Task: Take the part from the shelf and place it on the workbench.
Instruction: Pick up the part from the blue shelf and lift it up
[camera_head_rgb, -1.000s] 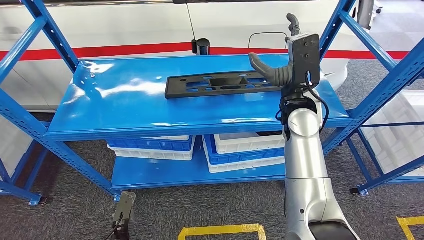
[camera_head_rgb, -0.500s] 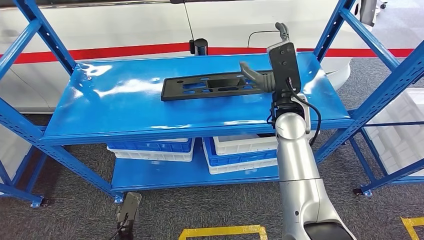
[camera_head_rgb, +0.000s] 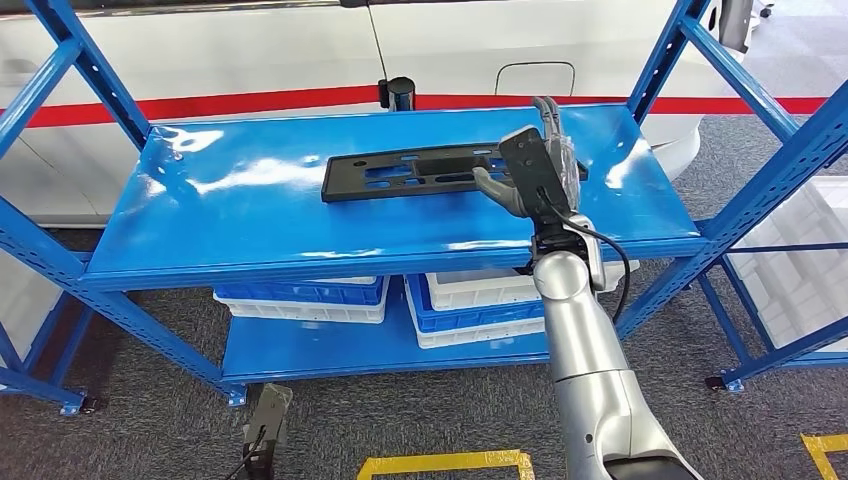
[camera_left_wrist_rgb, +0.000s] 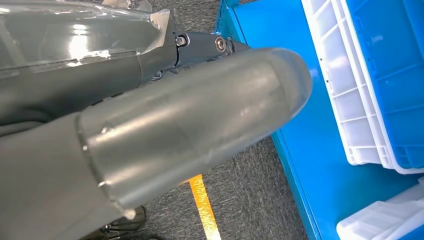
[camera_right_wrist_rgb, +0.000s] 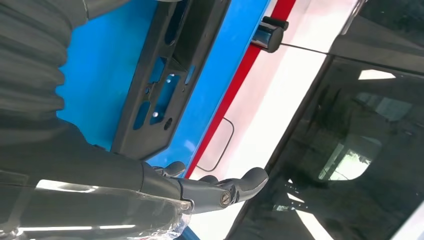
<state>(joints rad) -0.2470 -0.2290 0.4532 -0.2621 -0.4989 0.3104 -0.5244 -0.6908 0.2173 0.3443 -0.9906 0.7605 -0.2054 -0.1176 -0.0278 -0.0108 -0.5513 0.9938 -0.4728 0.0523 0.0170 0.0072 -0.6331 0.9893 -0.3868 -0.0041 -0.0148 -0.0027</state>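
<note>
**Right hand spread over the end of the part on the top shelf**

Reaching up from the lower right of the head view: a silver right arm, forearm raised steeply over the front edge of the glossy blue metal shelf (camera_head_rgb: 250, 215). Tilted forward at the wrist, with the right hand (camera_head_rgb: 528, 172) poised over the right end of the flat black plastic part with cut-out slots (camera_head_rgb: 420, 172). Thick grey thumb stretched toward the part's near edge, darker fingers (camera_head_rgb: 546, 112) pointing up and away past its far edge. Fingers apart, gripping nothing; contact with the part impossible to judge from here.

Lying flat on the top shelf board, lengthwise, right of centre: the part itself, well clear of the short black cylindrical post (camera_head_rgb: 401, 92) at the shelf's back edge.

Added by the right wrist view: the part (camera_right_wrist_rgb: 165, 90) seen close, slots and a small round hole clear, and daylight between it and the extended fingers (camera_right_wrist_rgb: 220, 187), which hang over the red stripe and white body of the car behind. Same black post (camera_right_wrist_rgb: 270, 34) beyond the shelf edge.

Hanging low by the rack: the left hand (camera_left_wrist_rgb: 150, 130), thumb blocking most of its wrist view, so finger state not readable. Beside it, the lower shelf board with white and blue plastic crates (camera_left_wrist_rgb: 370, 85), also visible under the top board in the head view (camera_head_rgb: 300, 292), and a yellow floor line (camera_left_wrist_rgb: 202, 205) on grey carpet.
</note>
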